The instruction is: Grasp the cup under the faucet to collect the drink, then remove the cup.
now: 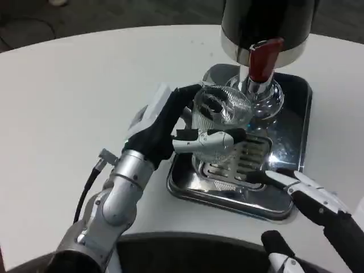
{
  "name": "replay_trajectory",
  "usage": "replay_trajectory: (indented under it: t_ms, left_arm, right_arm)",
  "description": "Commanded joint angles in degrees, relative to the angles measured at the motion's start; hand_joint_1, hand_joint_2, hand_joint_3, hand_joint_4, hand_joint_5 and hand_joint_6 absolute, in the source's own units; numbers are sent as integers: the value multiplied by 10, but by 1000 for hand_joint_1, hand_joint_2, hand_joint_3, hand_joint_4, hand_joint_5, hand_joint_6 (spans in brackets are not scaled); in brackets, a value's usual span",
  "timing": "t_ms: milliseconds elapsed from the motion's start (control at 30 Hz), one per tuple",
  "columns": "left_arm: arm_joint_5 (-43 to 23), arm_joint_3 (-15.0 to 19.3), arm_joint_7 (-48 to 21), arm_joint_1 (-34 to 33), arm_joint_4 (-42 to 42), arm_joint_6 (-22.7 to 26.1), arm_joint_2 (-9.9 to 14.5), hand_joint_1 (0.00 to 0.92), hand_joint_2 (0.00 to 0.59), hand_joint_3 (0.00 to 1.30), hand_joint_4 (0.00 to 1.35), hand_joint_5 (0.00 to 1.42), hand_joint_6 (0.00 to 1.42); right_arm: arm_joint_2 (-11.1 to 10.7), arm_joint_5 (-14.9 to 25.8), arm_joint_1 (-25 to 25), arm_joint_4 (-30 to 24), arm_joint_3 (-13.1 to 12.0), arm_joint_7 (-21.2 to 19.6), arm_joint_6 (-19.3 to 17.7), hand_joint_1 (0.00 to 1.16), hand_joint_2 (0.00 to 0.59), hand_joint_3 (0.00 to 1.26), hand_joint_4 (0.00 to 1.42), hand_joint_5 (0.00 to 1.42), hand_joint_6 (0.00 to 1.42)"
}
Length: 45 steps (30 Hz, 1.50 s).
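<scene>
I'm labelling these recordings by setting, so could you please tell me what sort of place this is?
Probably a lab or office mock-up of a drinks station: a black dispenser with a red tap lever stands on a chrome drip tray on a white table, and the left hand grips a clear cup.

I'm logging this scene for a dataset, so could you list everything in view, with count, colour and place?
Table: one, white, round-edged, under everything.
Drink dispenser: one, black body with chrome band, top right, on a chrome stem.
Faucet lever: one, red, at the dispenser's front.
Drip tray: one, shiny chrome, beneath the dispenser, with a slotted grate at its front.
Cup: one, clear, over the tray beside the chrome stem.
Left hand: white and black, grips the cup.
Right hand: white and black, at the tray's front right corner, holding nothing.
</scene>
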Motion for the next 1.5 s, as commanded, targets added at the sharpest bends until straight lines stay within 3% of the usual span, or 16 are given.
replay_trajectory:
  t_ms: [33, 700, 1333, 1500]
  left_arm:
    - [3, -7, 26, -20, 9, -17, -12, 537, 137, 808, 926, 1082, 785]
    - [17, -44, 40, -34, 21, -9, -30, 541, 143, 808, 939, 1083, 785]
    - [20, -49, 40, -31, 26, -4, -31, 522, 147, 796, 926, 1082, 781]
    - [22, -49, 41, -27, 26, -1, -28, 518, 146, 791, 853, 1063, 784]
  right_arm:
    - [5, 8, 15, -8, -8, -2, -12, 445, 507, 205, 170, 84, 63]
    - [12, 16, 23, -2, -14, -2, -22, 445, 507, 205, 170, 84, 63]
    - [14, 14, 24, -2, -12, -2, -23, 445, 507, 214, 181, 94, 63]
    - [15, 14, 22, -2, -9, -2, -21, 445, 507, 215, 183, 95, 63]
